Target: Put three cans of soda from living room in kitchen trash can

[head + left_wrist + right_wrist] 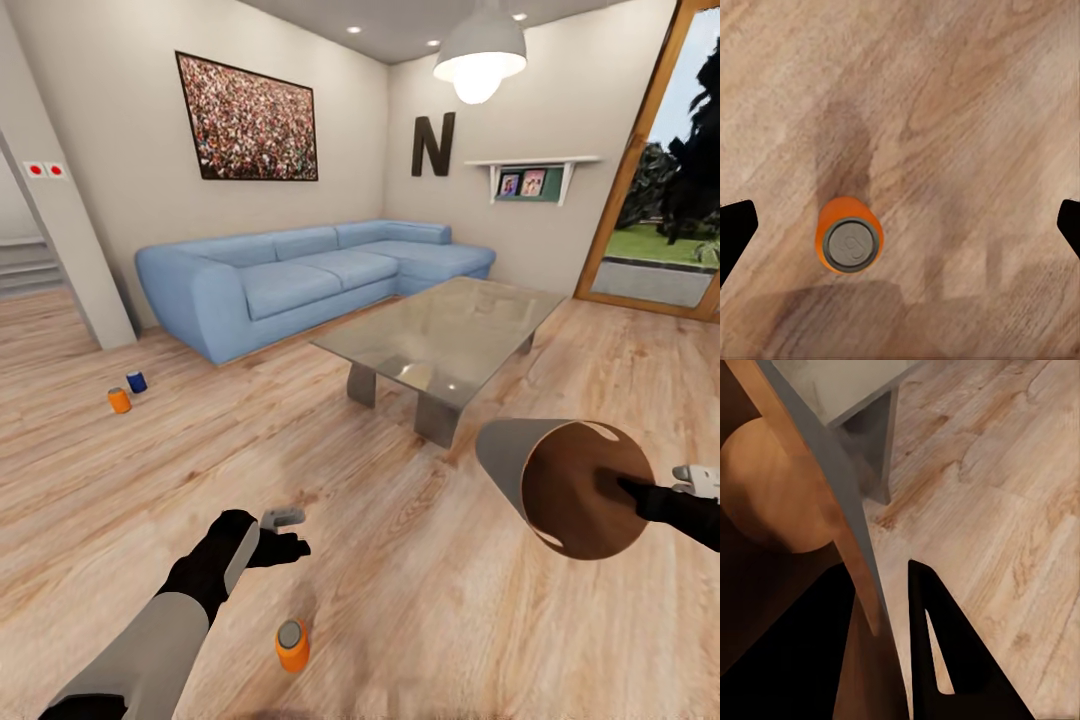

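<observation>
Right now I have the left gripper (285, 535) hanging over bare wood floor (420, 600) with its jaws spread wide; in the left wrist view the two dark fingertips (735, 232) sit at opposite edges of the frame with an upright orange soda can (849, 236) between them but off toward one side. In the head view that same can (292, 645) stands low in the frame, a bit left of centre, a little nearer to me than the gripper. I judge it light, rigid and smooth-walled, so it could tip or skid if a finger clips it; I would take it across the middle of its round body, centred. The right gripper (640, 493) is clamped on the rim of the copper-brown trash can (560, 485), one finger inside and one outside the wall (859, 555), holding it tilted with its mouth toward me at centre right. It looks stiff and light, but held by the rim alone it may swing. Two more cans, one orange (119, 400) and one dark blue (136, 381), stand at mid-left near the blue sofa (300, 280). The glass-topped table (440, 335) edge lies just beyond the bin; floor around the near can is open.
</observation>
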Robot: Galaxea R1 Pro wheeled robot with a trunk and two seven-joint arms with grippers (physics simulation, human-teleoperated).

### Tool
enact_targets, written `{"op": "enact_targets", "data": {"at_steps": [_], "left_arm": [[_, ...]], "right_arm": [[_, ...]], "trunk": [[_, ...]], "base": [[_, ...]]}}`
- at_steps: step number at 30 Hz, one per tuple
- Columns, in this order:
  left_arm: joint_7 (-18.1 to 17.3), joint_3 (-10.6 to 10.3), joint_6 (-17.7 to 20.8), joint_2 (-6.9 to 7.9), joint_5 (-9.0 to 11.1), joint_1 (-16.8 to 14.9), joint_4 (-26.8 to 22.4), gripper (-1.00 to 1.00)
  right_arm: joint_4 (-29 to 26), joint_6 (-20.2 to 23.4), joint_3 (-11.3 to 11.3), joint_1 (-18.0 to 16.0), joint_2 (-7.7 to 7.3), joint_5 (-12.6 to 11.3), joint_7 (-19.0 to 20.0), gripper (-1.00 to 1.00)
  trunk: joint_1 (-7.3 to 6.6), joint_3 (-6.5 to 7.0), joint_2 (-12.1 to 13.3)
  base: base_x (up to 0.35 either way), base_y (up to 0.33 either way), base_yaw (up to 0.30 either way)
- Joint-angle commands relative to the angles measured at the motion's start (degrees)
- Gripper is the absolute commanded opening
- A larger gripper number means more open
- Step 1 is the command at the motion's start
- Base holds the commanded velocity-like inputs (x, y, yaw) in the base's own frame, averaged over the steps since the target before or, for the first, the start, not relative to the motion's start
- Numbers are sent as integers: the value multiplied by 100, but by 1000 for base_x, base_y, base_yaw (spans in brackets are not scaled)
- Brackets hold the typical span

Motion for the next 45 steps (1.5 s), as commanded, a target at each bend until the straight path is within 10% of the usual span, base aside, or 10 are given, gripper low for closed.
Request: {"op": "enact_targets", "data": {"at_steps": [1, 45], "left_arm": [[0, 0, 0, 0, 1, 0, 0, 100], [1, 0, 0, -17, -16, 0, 0, 100]], "right_arm": [[-5, 19, -2, -5, 0, -112, 37, -100], [-473, 27, -96, -302, -78, -426, -19, -100]], "trunk": [[1, -30, -3], [107, -1063, -57]], "base": [[0, 0, 0], [0, 0, 0]]}}
